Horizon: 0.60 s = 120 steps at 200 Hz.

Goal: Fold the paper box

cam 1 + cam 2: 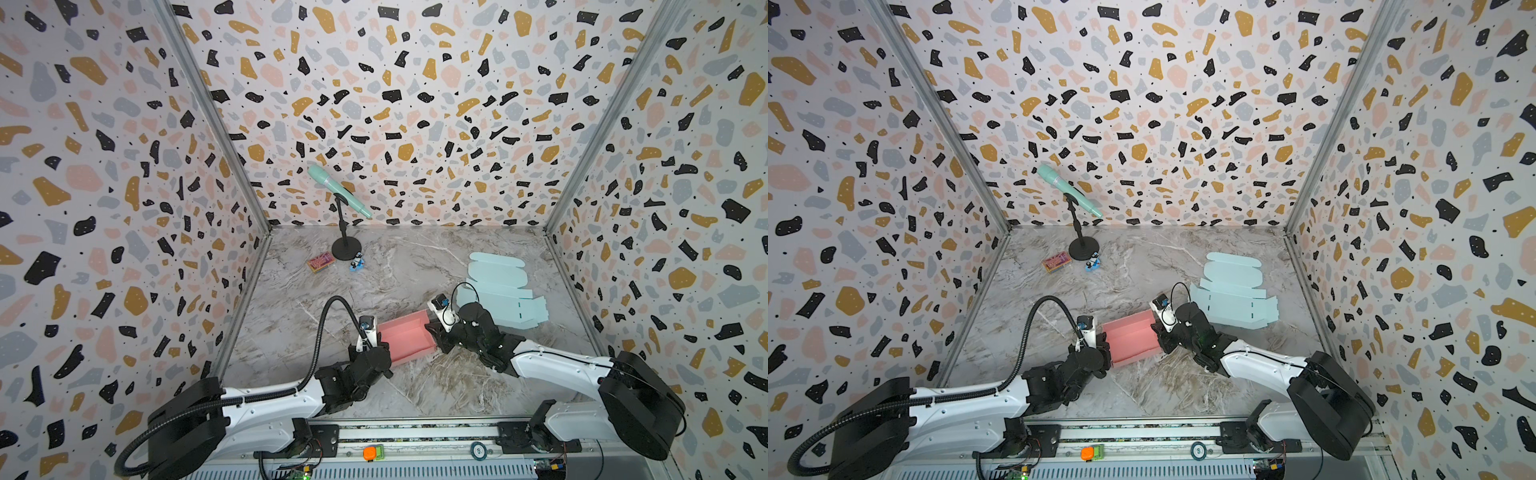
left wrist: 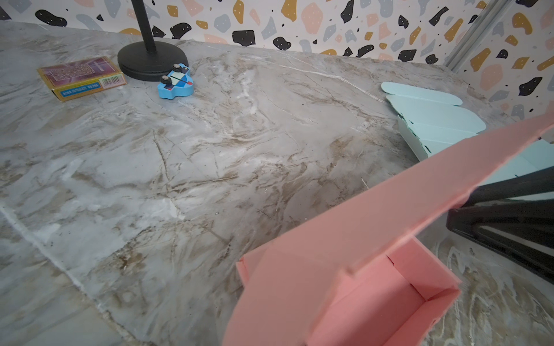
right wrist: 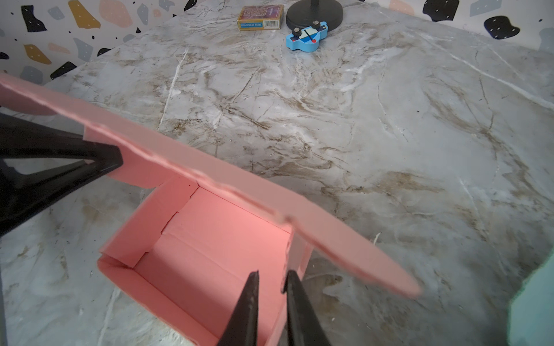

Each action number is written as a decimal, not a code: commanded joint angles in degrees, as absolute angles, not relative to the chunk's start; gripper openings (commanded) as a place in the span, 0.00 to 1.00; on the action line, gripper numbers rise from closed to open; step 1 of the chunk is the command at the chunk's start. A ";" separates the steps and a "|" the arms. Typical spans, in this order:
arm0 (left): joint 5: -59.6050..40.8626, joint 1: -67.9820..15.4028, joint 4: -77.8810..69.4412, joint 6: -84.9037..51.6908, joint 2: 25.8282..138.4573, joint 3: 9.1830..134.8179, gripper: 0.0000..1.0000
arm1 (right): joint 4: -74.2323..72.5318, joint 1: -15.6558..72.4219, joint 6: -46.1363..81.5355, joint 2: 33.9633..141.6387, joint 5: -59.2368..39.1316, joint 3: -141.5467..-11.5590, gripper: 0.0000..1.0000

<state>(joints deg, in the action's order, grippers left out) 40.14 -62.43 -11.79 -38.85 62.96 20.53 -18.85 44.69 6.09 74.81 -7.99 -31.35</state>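
I see the pink paper box (image 1: 405, 338) on the worktop (image 1: 395, 270), well apart from the microphone stand (image 1: 346, 251). It lies on the stand's near side, toward the arms' bases, and somewhat right of the stand in both top views. The box is half formed: its walls stand upright, the inside is open, and the lid (image 3: 215, 173) is raised and tilted over the wall nearest the stand.

The left gripper (image 3: 118, 163) has its fingers pressed together, pinching a flap at the lid's end on the side of the box closer to the stand. The right gripper (image 3: 272, 273) works the box's other end. Its fingers stand slightly apart, one inside the box and one outside, with the end wall between them. I cannot tell whether they press on that wall.

A pale blue flat box blank (image 1: 498, 299) lies well to the right of the stand. A card pack (image 1: 321, 262) and a blue toy car (image 1: 356, 263) lie just beside the stand's base.
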 commanded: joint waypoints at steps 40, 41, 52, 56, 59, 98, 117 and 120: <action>41.98 -62.67 -12.75 -33.41 63.44 22.03 0.00 | -18.91 45.65 7.16 72.32 -9.28 -31.46 0.20; 42.04 -62.67 -12.75 -33.32 63.40 22.09 0.00 | -18.91 45.67 7.18 72.32 -9.25 -31.51 0.20; 42.56 -62.58 -12.96 -33.15 63.45 22.30 0.00 | -19.01 46.34 7.40 72.48 -9.21 -31.63 0.20; 42.70 -62.57 -13.26 -33.07 63.50 22.26 0.00 | -19.13 46.67 7.59 72.50 -9.07 -31.64 0.20; 42.79 -62.43 -13.43 -33.01 63.58 22.24 0.00 | -19.19 46.89 7.64 72.57 -8.96 -31.66 0.20; 42.74 -60.88 -15.78 -31.53 64.81 22.20 0.00 | -19.64 48.73 8.30 72.98 -8.05 -31.57 0.20; 42.19 -60.06 -17.83 -30.15 66.04 21.97 0.00 | -19.82 49.04 8.35 73.53 -7.99 -31.55 0.20; 42.14 -59.96 -18.02 -29.84 66.23 21.93 0.00 | -19.80 49.04 8.39 73.60 -7.93 -31.60 0.20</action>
<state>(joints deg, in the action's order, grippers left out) 42.57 -60.82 -13.54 -32.58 64.69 20.67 -18.87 48.23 7.66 73.95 -7.66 -31.24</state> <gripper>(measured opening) 0.042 0.199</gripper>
